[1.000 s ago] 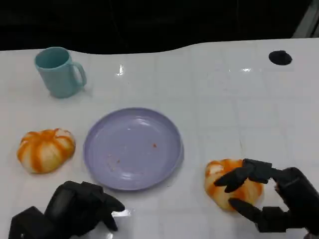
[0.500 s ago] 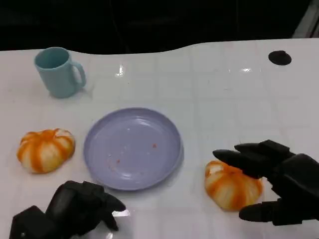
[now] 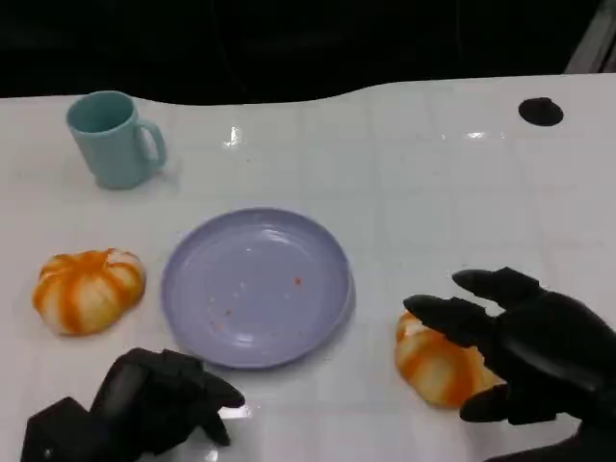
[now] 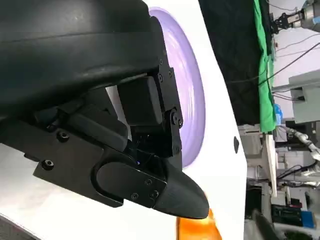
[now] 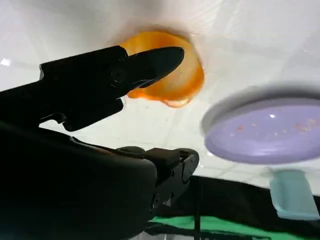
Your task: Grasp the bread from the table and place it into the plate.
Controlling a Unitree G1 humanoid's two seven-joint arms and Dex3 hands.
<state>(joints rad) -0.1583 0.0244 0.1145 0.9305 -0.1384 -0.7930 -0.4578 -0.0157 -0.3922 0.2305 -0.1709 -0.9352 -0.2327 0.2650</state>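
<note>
So the right hand has shifted over the last second. It started out higher over the bread, then came down and spread, and now it hangs over the bread's right side with fingers apart, gripping nothing. The right wrist view backs that up: one finger reaches out over the orange loaf, with white table visible around it, so no real clamp yet. Whether any fingertip is actually touching the crust, can't tell.

The bread itself hasn't budged. It sits on the table just right of the plate, not on it.

The left hand hasn't moved either, parked below the plate with fingers curled in on nothing. There's a second bread left of the plate and a mug further back, both untouched.

Looks like the hand is re-setting its approach rather than lifting. The grasp still has to happen before anything goes onto the plate.
</note>
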